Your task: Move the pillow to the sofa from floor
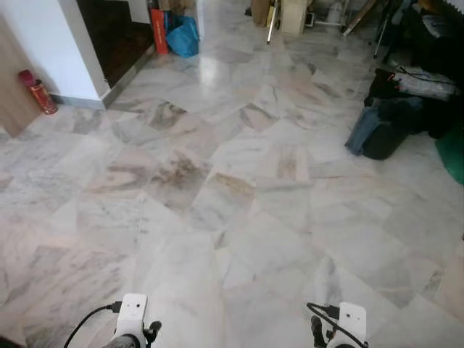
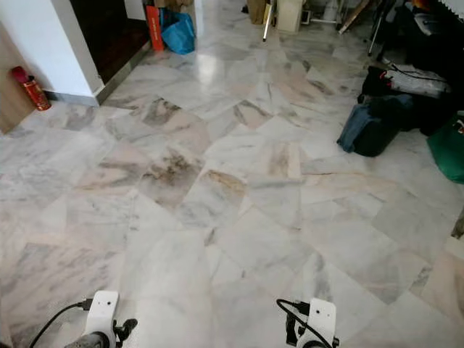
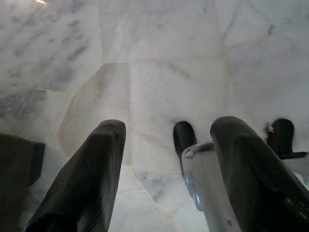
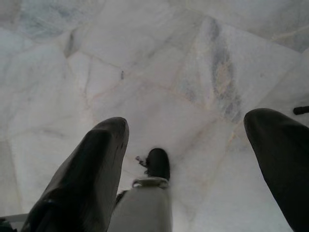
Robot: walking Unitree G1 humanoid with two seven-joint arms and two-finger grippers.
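Note:
Both arms hang low over a pale marble floor (image 1: 217, 196). The left gripper (image 3: 166, 145) is open, its two black fingers (image 3: 91, 179) spread with floor tiles between them. The right gripper (image 4: 186, 130) is open too, its fingers (image 4: 91, 174) wide apart above bare marble. The white wrist housings of the left arm (image 1: 132, 313) and right arm (image 1: 352, 320) sit at the bottom edge of the left eye view.
A heap of dark bags (image 1: 384, 127) lies at the right, beside something green (image 1: 453, 152). A red fire extinguisher (image 1: 38, 92) stands by the white wall corner (image 1: 65, 51) at the left. At the far end are a blue bag (image 1: 183, 36) and a red box (image 1: 158, 30).

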